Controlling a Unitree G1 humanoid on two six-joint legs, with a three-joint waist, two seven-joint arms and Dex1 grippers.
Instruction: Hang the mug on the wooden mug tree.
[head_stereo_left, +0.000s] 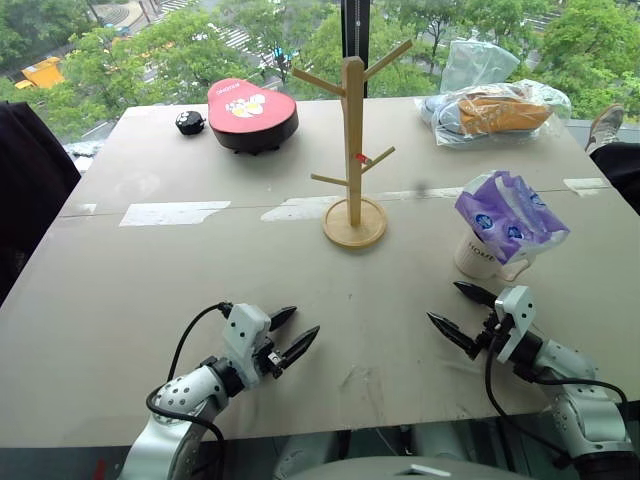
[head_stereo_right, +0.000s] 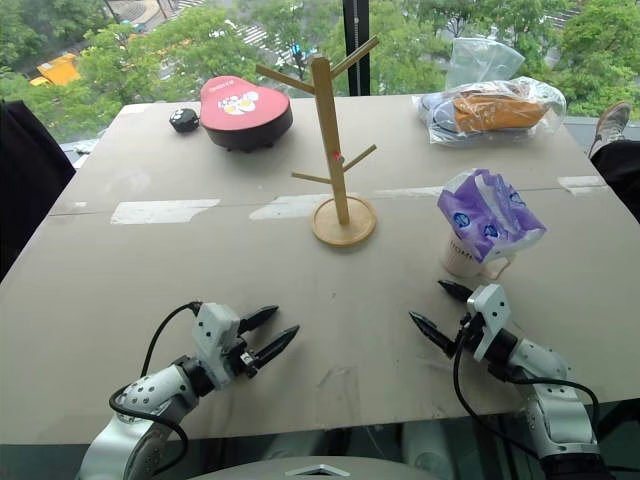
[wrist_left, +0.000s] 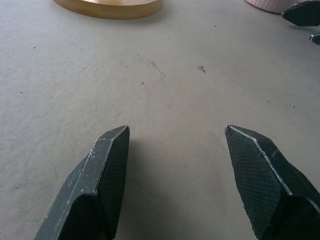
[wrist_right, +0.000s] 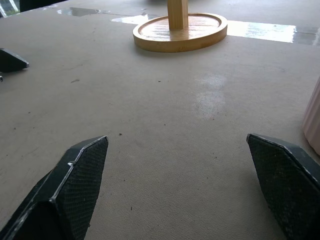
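Head view: mug under bag, right of tree; wrist views: tree base and mug edge. Both grippers spread, empty, low over grey table; windows behind.

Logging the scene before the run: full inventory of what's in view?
Cream-white ceramic mug: 1, dark lettering, upright near the table's right side, just beyond the right end effector.
Purple-and-white plastic bag: 1, stuffed into the mug's top.
Light-wood mug tree with round base: 1, small red tag, table centre, pegs bare.
Red-topped dark rounded box: 1, far left of the tree.
Small black round object: 1, beside that box.
Clear plastic bags with orange contents: far right corner.
Grey table: 1, with pale tape patches.
Left end effector: black fingers, open, low over the near table.
Right end effector: black fingers, open, near the mug.
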